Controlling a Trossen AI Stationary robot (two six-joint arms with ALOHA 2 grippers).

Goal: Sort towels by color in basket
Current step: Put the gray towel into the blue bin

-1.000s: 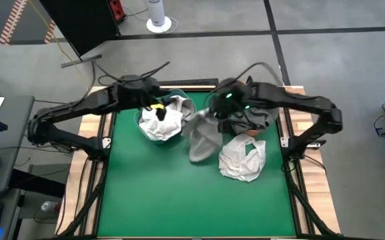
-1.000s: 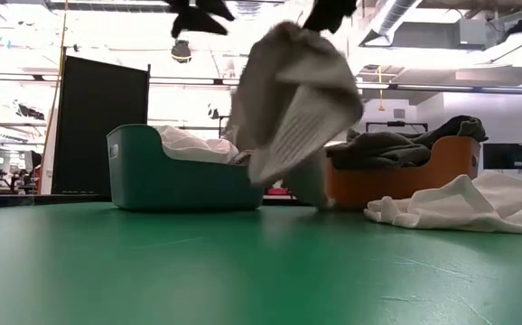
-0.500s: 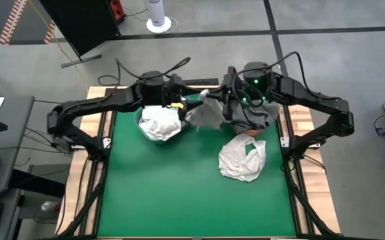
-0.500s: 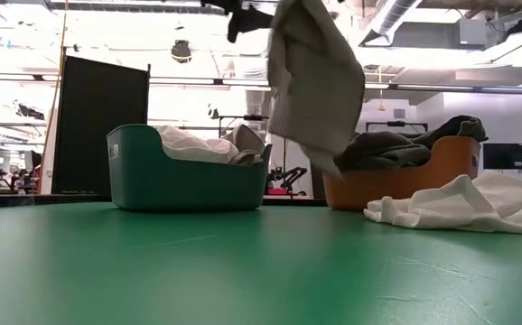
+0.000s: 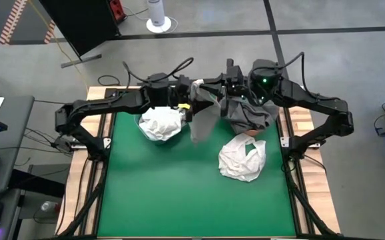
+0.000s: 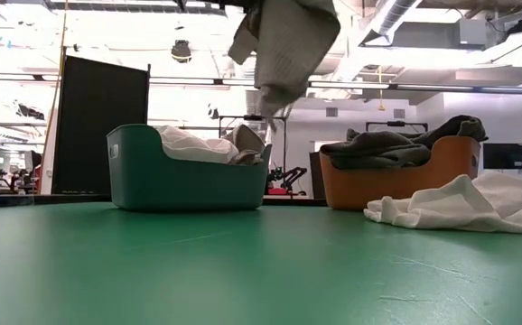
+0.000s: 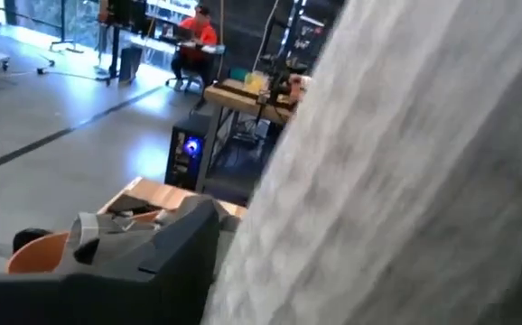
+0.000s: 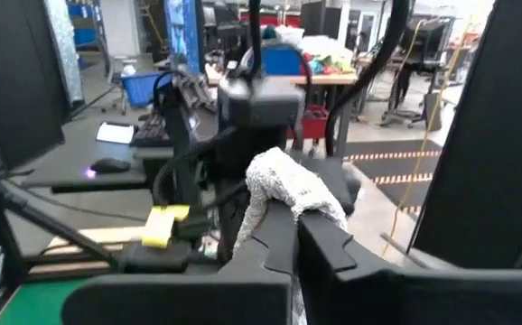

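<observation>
Grey towel (image 5: 202, 115) lifted higher, right pincer (image 8: 290, 219) gripping it, left pincer (image 5: 187, 100) open, 2 baskets (image 6: 185, 180).

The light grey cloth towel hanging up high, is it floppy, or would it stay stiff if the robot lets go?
Probably floppy: the light grey cloth towel droops in loose folds from the shut right gripper. It likely weighs little, since one small pinch holds all of it. If dropped, it would probably crumple into a heap, like the white cloth towel lying on the green table.

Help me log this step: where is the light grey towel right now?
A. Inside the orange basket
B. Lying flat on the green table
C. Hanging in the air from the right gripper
C: the light grey towel dangles clear of the table, pinched in the right gripper.
</observation>
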